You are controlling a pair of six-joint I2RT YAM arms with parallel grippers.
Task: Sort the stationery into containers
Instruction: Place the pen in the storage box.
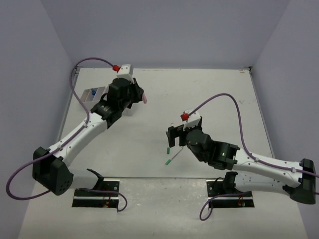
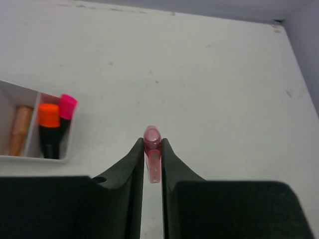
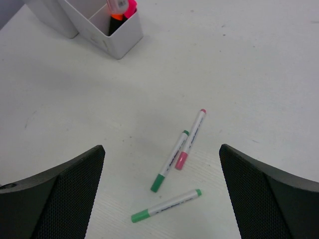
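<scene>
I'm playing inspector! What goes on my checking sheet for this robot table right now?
Surface: white table, a few faint marks, no spills.
Job's things: pale pink highlighter held in the left pincer; orange highlighter, bright pink highlighter and tan eraser stand in the white organiser; first green-capped marker, pink-capped marker and second green-capped marker lie loose on the table.
Clutter: nothing seen.
Pincers: left pincer shut on the pale pink highlighter; right pincer open and empty above the loose markers.
Cables: left purple cable and right purple cable loop off the arms, away from the markers.
Surroundings: plain pale walls.
</scene>
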